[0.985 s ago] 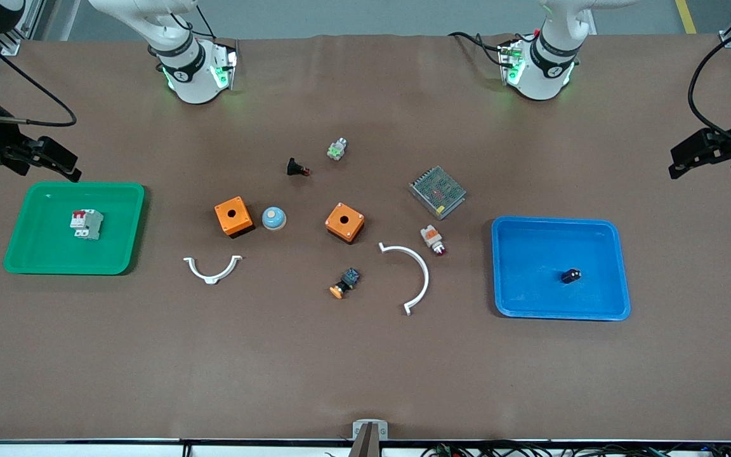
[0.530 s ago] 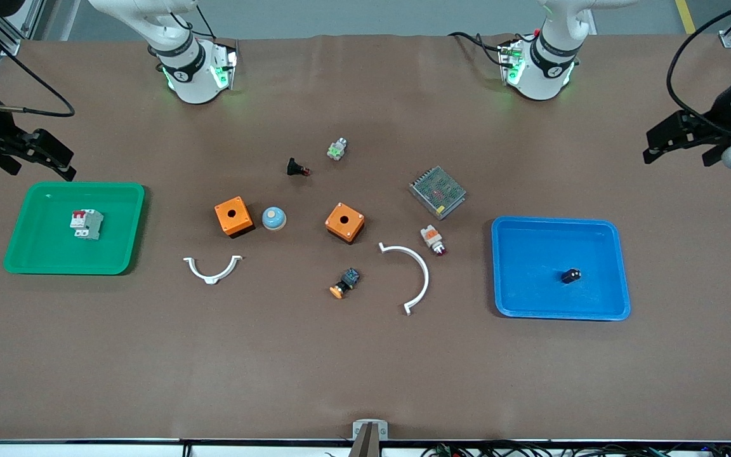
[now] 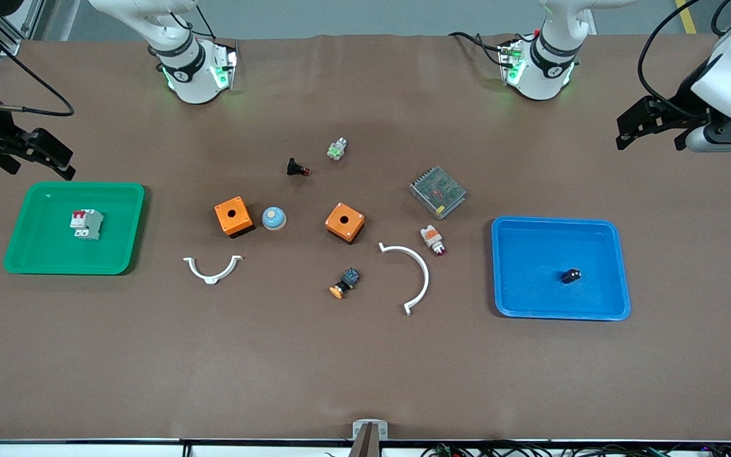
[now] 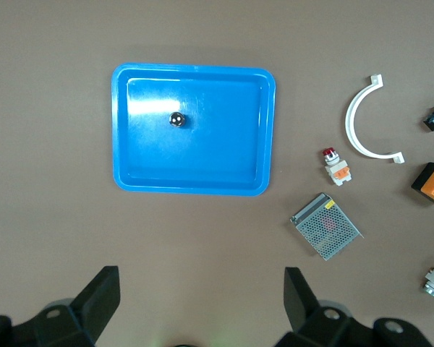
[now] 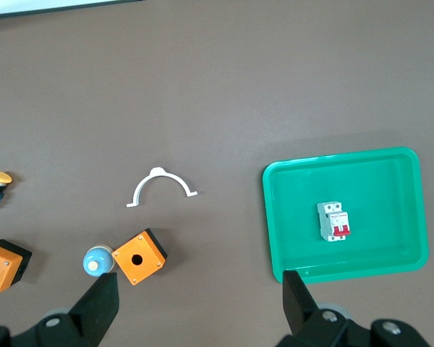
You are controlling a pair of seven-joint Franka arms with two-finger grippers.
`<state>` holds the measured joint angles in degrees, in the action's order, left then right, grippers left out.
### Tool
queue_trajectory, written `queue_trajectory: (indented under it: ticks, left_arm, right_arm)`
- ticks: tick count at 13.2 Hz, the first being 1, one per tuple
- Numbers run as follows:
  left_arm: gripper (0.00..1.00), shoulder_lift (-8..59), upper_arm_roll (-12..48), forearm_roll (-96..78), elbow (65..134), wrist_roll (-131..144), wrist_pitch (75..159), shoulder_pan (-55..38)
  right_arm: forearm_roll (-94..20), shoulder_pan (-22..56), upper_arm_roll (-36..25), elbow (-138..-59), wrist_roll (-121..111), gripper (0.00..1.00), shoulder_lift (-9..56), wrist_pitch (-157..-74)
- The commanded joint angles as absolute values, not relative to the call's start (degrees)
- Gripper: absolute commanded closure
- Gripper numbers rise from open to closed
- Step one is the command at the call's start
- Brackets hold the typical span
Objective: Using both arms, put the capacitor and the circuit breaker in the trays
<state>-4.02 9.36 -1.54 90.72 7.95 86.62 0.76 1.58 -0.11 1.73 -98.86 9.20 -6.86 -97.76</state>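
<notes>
At the right arm's end of the table the circuit breaker point(image 3: 87, 224) lies in the green tray point(image 3: 35, 259), and at the left arm's end the capacitor point(image 3: 571, 275) lies in the blue tray point(image 3: 603, 308). Both placements look done, with only a pull-back to rest left. The left gripper point(image 3: 651, 124) and right gripper point(image 3: 39, 154) hang empty, fingers apart, over bare table beside their trays; the left wrist view alone shows the capacitor's shiny end point(image 4: 177, 120).

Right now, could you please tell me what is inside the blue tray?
Only the capacitor lies in the blue tray, clear of its walls. Nothing covers it; both open grippers are away.
</notes>
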Motion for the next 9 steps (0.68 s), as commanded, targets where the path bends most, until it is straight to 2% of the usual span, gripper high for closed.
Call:
queue_trajectory:
  ticks: [1, 9]
  left_arm:
    - [0.00, -5.5, 10.1, 1.9, 91.7, 8.2, 86.6, 1.4]
    - [0.00, -3.3, 9.5, 1.1, 88.3, 6.9, 86.4, 2.1]
  right_arm:
    - [2.8, 0.1, 1.8, -99.1, 9.3, 0.00, -7.7, -93.7]
    - [2.9, -0.2, 2.2, -97.8, 9.1, 0.00, -7.3, -91.8]
